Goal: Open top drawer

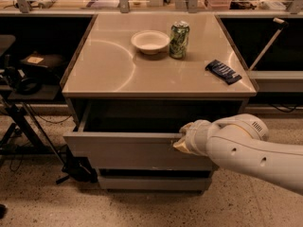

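Observation:
The top drawer (118, 150) is a wide grey handleless front under the beige tabletop. It stands pulled out, with a dark gap behind its upper edge. My white arm comes in from the right. The gripper (182, 142) sits at the drawer front's top edge, right of centre, touching it. The arm hides the right end of the drawer front. A narrower grey drawer front (151, 182) shows below, pushed in.
On the tabletop (104, 65) stand a white bowl (150, 41), a green can (179, 40) and a dark flat packet (223, 71). A black stand with cables (28, 103) is at the left. A white pole (267, 44) leans at the right. Speckled floor lies in front.

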You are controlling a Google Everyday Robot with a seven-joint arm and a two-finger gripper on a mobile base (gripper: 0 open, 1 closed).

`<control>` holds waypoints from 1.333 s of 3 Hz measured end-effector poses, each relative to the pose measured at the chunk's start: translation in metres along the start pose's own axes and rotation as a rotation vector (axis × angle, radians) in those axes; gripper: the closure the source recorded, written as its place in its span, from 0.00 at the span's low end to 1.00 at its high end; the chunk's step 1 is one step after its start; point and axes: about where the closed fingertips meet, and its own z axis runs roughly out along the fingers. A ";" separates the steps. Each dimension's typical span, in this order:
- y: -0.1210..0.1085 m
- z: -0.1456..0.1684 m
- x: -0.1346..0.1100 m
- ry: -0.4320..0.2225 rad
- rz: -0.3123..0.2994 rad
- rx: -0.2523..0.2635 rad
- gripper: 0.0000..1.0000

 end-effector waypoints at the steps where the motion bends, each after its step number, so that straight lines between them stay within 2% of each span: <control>1: 0.007 -0.007 0.005 0.005 0.003 0.000 1.00; 4: 0.014 -0.018 0.011 0.010 0.008 0.002 1.00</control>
